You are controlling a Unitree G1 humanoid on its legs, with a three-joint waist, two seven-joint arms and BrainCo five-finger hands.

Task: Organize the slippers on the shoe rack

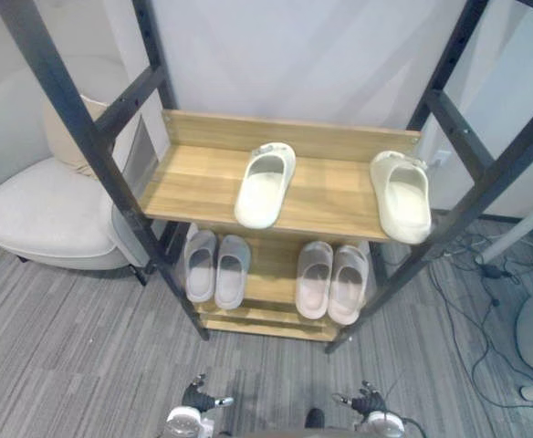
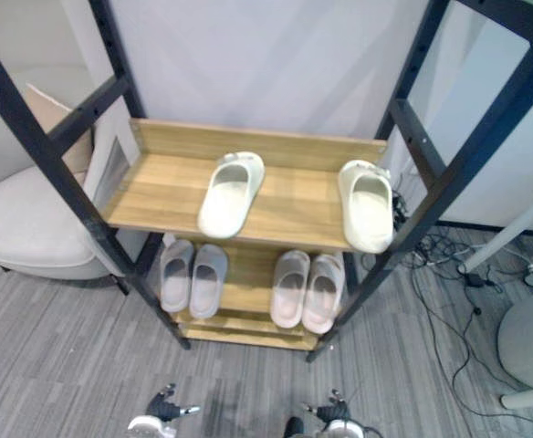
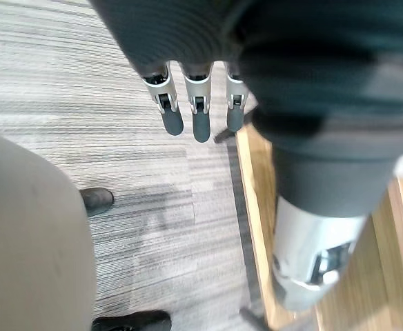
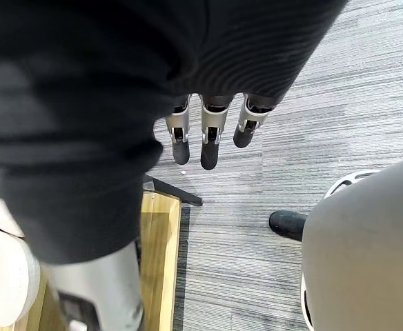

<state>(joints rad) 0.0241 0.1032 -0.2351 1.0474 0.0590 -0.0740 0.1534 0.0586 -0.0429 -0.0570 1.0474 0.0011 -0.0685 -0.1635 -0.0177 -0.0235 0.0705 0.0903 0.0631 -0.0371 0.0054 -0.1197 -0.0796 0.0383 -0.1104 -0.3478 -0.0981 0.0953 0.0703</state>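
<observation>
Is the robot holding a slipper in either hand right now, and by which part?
Nothing is held. The left hand and the right hand both hang open above the floor.

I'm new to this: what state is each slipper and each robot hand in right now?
Middle cream foam slipper: sole down on the top wooden shelf, apart from its mate.
Right-end cream foam slipper: sole down, by the front edge.
Grey slipper pair: side by side on the lower wooden shelf.
Pale pink slipper pair: side by side, same shelf.
Left hand: open, empty.
Right hand: open, empty.
</observation>
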